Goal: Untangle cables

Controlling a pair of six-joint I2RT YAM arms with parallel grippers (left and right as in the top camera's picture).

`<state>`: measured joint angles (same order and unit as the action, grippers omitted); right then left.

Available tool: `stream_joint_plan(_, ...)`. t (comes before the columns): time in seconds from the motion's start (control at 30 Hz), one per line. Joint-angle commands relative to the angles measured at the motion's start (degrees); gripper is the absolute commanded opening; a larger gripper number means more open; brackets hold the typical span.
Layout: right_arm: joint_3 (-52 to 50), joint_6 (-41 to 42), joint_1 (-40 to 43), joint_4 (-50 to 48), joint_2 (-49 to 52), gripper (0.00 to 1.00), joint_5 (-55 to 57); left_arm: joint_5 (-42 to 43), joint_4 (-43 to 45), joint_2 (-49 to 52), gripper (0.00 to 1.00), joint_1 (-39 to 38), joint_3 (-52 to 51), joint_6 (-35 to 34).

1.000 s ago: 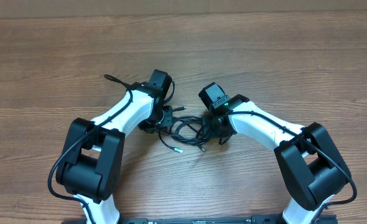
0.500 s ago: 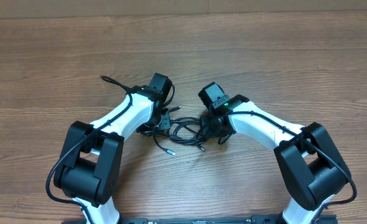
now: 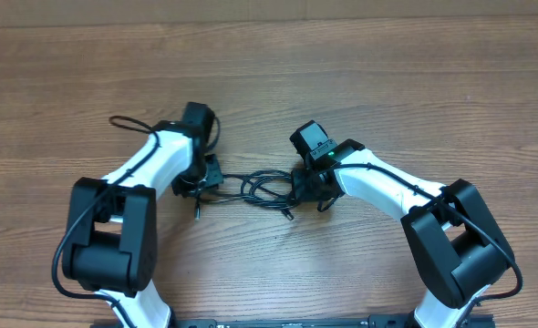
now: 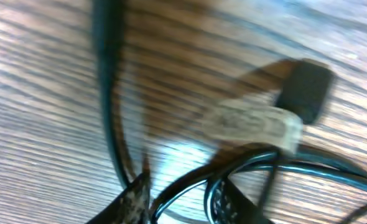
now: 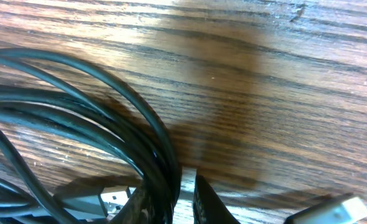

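Glossy black cables (image 5: 149,146) on matt, grained wooden table (image 3: 387,73).

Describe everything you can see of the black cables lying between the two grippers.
The cables are thin, glossy black cords, rubbery-looking, looped over one another in a loose tangle on the wooden table. Two small light plug tips point toward the robot. The right gripper pinches several strands; the left gripper sits at the other end, its grip unclear.
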<state>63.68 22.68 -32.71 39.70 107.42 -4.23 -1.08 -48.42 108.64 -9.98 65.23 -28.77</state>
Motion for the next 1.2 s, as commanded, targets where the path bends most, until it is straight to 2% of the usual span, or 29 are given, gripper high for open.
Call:
stream_joint_plan(0.0,-3.45,0.07,0.92,2.05,2.97,0.15,5.64,-11.47,-0.42,5.73,0.43,5.95,-4.87,-0.79)
stream_joint_plan(0.07,-3.45,0.07,0.92,2.05,2.97,0.15,5.64,-10.84,-0.39,5.73,0.5,6.91,-4.87,-0.81)
stream_joint_plan(0.23,-3.45,0.07,0.92,2.05,2.97,0.15,5.64,-10.67,0.11,5.73,0.86,8.96,-4.87,-0.83)
stream_joint_plan(0.5,-3.45,0.07,0.92,2.05,2.97,0.15,5.62,-7.23,-3.26,3.34,0.93,14.62,-3.37,0.28)
stream_joint_plan(0.77,-3.45,0.07,0.92,2.05,2.97,0.16,5.64,4.66,-2.05,-15.52,0.93,19.39,-3.34,0.26)
stream_joint_plan(0.93,-3.45,0.04,0.92,1.97,2.97,0.16,5.64,5.14,-1.92,-27.17,0.93,19.34,-3.34,-0.04)
stream_joint_plan(1.17,-3.45,0.04,0.92,1.88,2.97,0.16,5.64,8.72,-2.12,-32.98,0.93,18.86,-3.37,1.88)
